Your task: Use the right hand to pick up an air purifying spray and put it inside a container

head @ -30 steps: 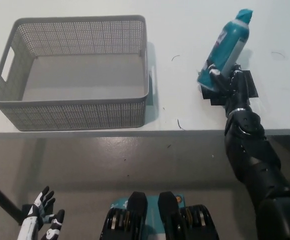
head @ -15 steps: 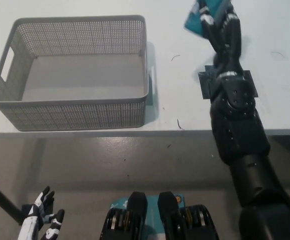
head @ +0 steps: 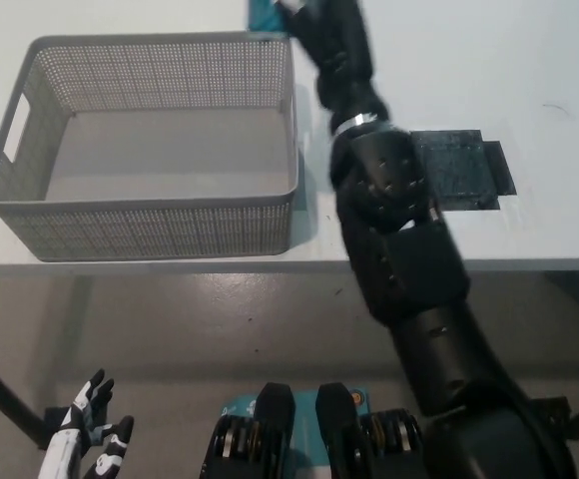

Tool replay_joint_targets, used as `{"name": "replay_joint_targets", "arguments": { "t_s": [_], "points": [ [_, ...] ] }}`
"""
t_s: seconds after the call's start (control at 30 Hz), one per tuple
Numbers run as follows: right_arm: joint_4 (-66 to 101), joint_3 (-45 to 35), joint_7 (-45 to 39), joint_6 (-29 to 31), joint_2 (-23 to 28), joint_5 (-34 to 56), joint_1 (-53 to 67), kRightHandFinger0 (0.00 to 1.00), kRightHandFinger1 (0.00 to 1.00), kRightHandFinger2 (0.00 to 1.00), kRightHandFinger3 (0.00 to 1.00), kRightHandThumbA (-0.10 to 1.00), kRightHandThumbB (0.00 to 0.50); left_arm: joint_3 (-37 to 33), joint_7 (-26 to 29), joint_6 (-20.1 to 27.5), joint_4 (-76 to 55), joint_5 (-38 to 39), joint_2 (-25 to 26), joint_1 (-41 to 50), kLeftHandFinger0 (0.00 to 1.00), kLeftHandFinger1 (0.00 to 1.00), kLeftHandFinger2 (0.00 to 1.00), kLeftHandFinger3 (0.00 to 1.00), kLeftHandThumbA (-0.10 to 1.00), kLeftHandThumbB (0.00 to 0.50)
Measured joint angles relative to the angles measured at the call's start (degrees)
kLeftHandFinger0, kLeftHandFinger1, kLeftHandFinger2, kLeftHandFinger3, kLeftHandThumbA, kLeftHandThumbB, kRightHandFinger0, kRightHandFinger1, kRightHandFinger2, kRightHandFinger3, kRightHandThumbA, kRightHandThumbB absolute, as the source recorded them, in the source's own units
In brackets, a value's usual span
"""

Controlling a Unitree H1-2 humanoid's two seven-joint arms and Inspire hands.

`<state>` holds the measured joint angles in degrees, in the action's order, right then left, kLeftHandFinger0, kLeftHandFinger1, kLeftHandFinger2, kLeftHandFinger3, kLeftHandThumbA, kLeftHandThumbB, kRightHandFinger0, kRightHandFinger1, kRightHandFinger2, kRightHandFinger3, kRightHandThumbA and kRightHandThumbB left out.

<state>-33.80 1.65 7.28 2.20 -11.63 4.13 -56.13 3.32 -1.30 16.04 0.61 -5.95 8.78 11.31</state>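
Head view. Black right arm (head: 399,259) reached up from the bottom right, across the white table (head: 529,90), to the top edge of the frame. Right hand (head: 314,15) sat at that edge, just past the far right corner of the grey basket (head: 150,215). A sliver of the teal air purifying spray (head: 263,14) showed beside the hand, touching it and cut off by the frame, above the basket's far rim. Hand looked clamped on the spray, though most of the grip lay out of view. Basket stood upright on the table's left part, interior bare. A dark square mat (head: 464,170) lay on the table right of the arm. White left hand (head: 95,439) rested low at the lower left, below table level, fingers spread, holding nothing.
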Motion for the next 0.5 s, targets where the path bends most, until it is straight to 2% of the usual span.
{"name": "replay_joint_targets", "arguments": {
  "t_s": [0.17, 0.2, 0.3, 0.33, 0.37, 0.4, 0.43, 0.47, 0.5],
  "points": [
    [-4.54, 3.24, -0.96, -0.91, -2.17, -0.86, 3.39, 0.17, 0.16, 0.26, 0.34, -0.09, 0.47, -0.31, -0.13, -0.06, -0.01, -0.17, 0.01, -0.26, 0.74, 0.97, 1.0, 1.0, 0.69, 0.181],
    [-5.99, 3.66, -1.11, -1.14, -2.74, -1.04, 4.05, 0.24, 0.21, 0.28, 0.36, -0.1, 0.467, -0.39, -0.16, -0.09, -0.09, -0.24, 0.01, -0.26, 0.73, 0.95, 1.0, 1.0, 0.68, 0.176],
    [-8.34, 4.08, -1.18, -0.87, -3.81, -1.55, 3.84, 0.24, 0.21, 0.29, 0.37, -0.1, 0.464, -0.65, -0.23, -0.11, -0.64, -0.54, 0.01, -0.33, 0.72, 0.95, 1.0, 1.0, 0.71, 0.183],
    [-9.32, 4.09, -1.17, -0.69, -3.88, -1.62, 3.57, 0.33, 0.33, 0.38, 0.37, -0.1, 0.46, -0.73, -0.22, -0.11, -0.66, -0.69, 0.0, -0.43, 0.72, 0.95, 1.0, 1.0, 0.71, 0.194],
    [-10.18, 4.08, -1.17, -0.32, -3.92, -1.66, 3.19, 0.35, 0.34, 0.39, 0.4, -0.09, 0.451, -0.81, -0.22, -0.12, -0.68, -0.85, 0.0, -0.49, 0.72, 0.95, 1.0, 1.0, 0.69, 0.187],
    [-10.98, 4.08, -1.19, -0.02, -3.95, -1.68, 2.91, 0.57, 0.54, 0.58, 0.57, -0.04, 0.458, -0.84, -0.22, -0.13, -0.7, -0.91, 0.0, -0.51, 0.73, 0.95, 1.0, 1.0, 0.68, 0.181],
    [-12.11, 4.09, -1.24, 0.6, -3.95, -1.71, 2.45, 0.84, 0.88, 0.98, 0.98, 0.26, 0.492, -0.9, -0.24, -0.13, -0.68, -0.95, 0.0, -0.6, 0.73, 0.95, 1.0, 1.0, 0.66, 0.184],
    [-13.06, 4.21, -1.32, 1.34, -3.9, -1.83, 2.2, 1.0, 1.0, 1.0, 1.0, 0.38, 0.5, -0.96, -0.25, -0.12, -0.68, -0.95, 0.0, -0.7, 0.72, 0.94, 1.0, 1.0, 0.65, 0.182],
    [-13.64, 4.7, -1.62, 1.87, -3.73, -2.02, 2.06, 1.0, 1.0, 1.0, 1.0, 0.43, 0.5, -0.99, -0.25, -0.13, -0.69, -0.94, 0.0, -0.73, 0.73, 0.95, 1.0, 1.0, 0.65, 0.181]
  ]
}}
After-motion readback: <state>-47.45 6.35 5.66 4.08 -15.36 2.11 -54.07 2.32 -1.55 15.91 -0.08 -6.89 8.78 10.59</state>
